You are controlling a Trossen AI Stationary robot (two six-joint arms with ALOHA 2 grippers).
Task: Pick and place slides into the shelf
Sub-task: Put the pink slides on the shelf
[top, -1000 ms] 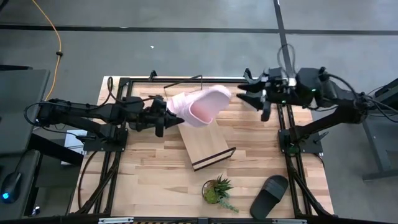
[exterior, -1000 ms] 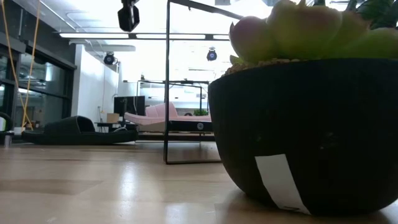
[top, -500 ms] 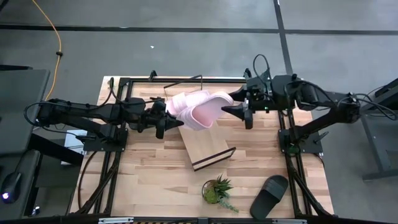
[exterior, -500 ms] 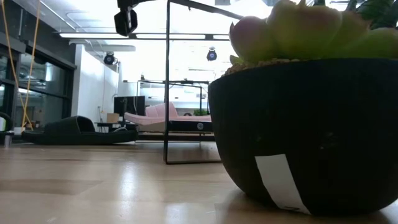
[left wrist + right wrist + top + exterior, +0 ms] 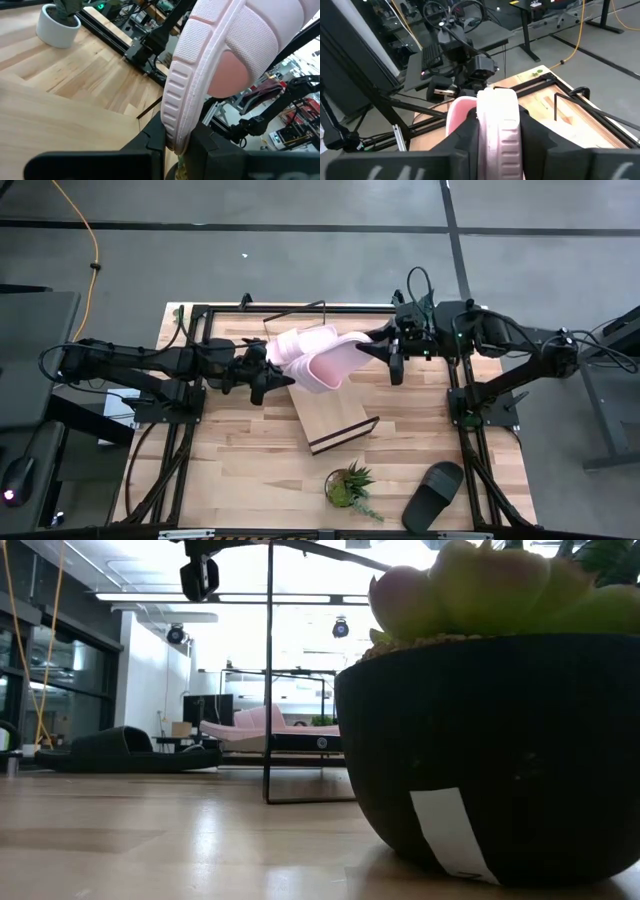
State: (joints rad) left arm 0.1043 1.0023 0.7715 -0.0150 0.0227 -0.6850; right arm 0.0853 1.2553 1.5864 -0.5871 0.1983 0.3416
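Pink slide (image 5: 318,358) clamped between left claw (image 5: 272,370); right claw (image 5: 380,346).

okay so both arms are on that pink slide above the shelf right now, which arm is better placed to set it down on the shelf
Probably the left. The left pincer clamps the pink slide by its sole edge right over the shelf. The right pincer grips the far end, beyond the board, and would need to reach farther.
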